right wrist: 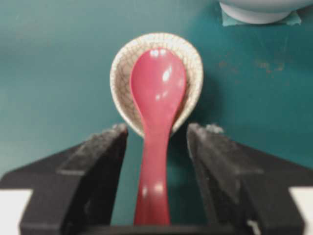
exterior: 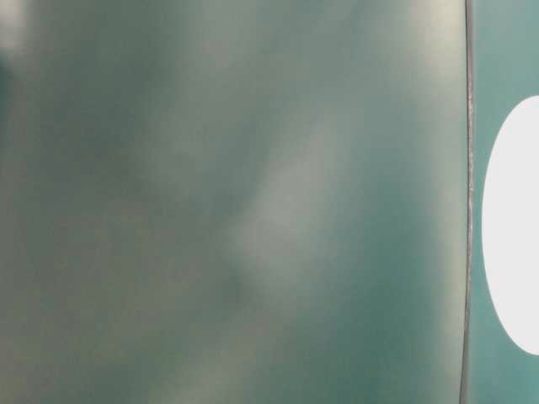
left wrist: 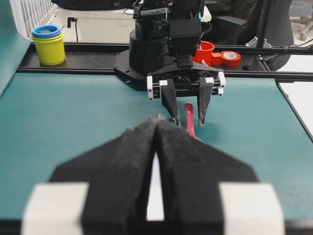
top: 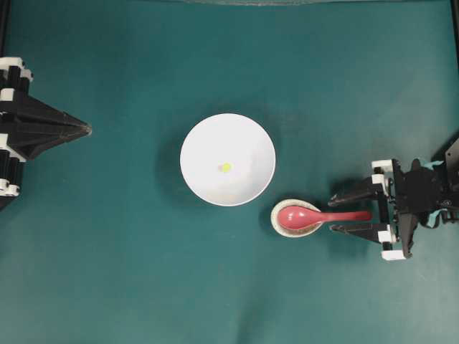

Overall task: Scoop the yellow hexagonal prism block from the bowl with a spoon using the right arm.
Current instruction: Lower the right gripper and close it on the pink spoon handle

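Resting glossy red spoon [right wrist: 157, 98] in crackled oval dish [right wrist: 122, 73].

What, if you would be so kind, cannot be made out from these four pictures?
- Table-level view: almost wholly a blurred green surface; only a white oval, cut off by the right edge, shows.
- Yellow block: too small overhead for its shape to show; absent from other views.
- Bowl: cut off by the right wrist view's top edge.
- Spoon: the shut left end effector hides its scoop.
- Whether the open right end effector touches the handle: unclear.
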